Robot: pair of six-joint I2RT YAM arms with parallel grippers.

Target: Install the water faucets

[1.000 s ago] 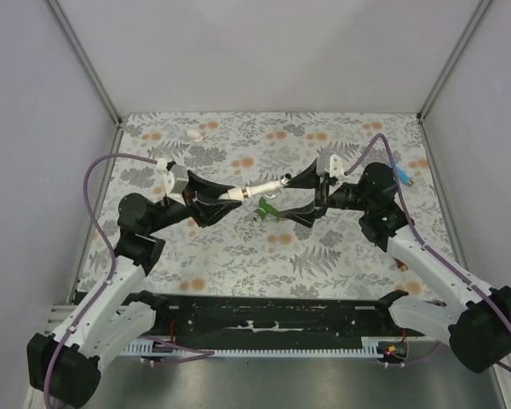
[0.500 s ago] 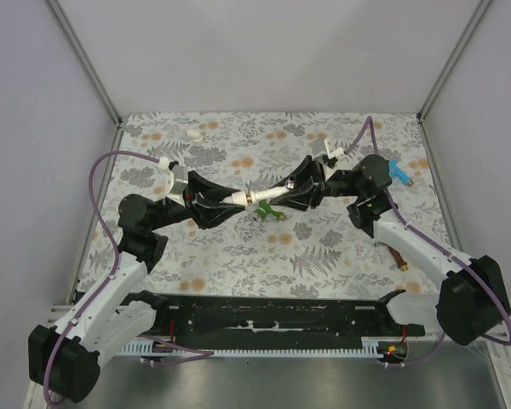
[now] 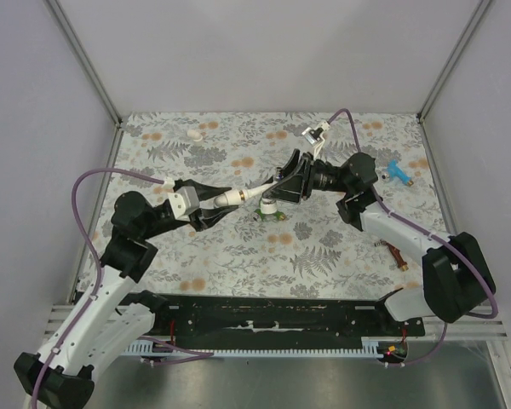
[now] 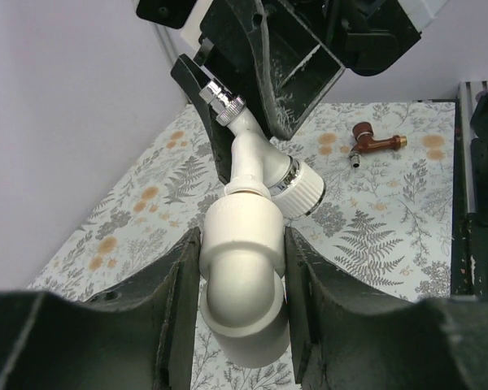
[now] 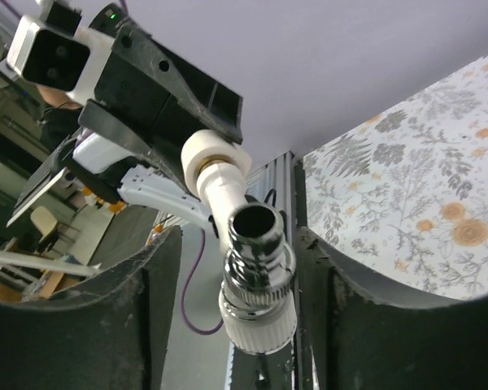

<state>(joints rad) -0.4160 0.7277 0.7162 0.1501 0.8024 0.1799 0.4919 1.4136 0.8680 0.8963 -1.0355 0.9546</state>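
My left tool [image 4: 242,253] clamps the white fitting [image 4: 242,301]. The white faucet [image 4: 250,158] runs from it straight into my right tool [image 5: 237,244] (grip unconfirmed).

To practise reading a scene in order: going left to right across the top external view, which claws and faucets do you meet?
The left claw, the white pipe fitting it grips, white faucet, right claw, blue faucet.

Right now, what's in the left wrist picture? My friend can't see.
The left hand clamps a white pipe fitting with the white faucet sticking out of it, and the right hand is open around that faucet. A reddish-brown faucet lies on the flowery table.
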